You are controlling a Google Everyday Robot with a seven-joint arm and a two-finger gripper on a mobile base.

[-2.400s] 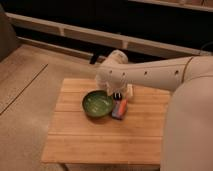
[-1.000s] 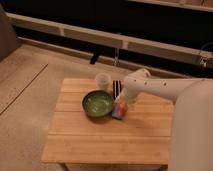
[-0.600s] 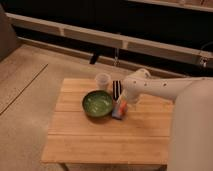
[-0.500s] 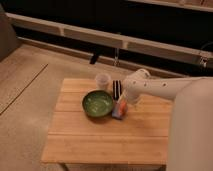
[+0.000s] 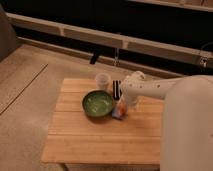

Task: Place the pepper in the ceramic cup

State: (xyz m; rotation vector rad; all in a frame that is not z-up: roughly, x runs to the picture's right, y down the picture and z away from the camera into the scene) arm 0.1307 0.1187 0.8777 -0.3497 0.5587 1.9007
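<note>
The pale-fingered hand [image 5: 117, 90] is held just right of the pale cylindrical ceramic cup [image 5: 102, 80], its fingers parted and nothing grasped. The tapered orange-red pepper [image 5: 122, 107] is seen below it on the slatted wooden tabletop [image 5: 100, 137], against a flat blue block [image 5: 118, 114] beside the round green bowl [image 5: 98, 103].

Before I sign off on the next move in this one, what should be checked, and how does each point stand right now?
1. Pepper located: ok. It lies by the blue block, just right of the green bowl.
2. Pepper gripped: not ok. The gripper hangs above the table, between the ceramic cup and the pepper, jaws open, with nothing in them.
3. Cup upright: ok. It stands behind the bowl, left of the gripper.
4. Cup empty: cannot tell.
5. Pepper free of the block: cannot tell whether it rests on it or beside it.
</note>
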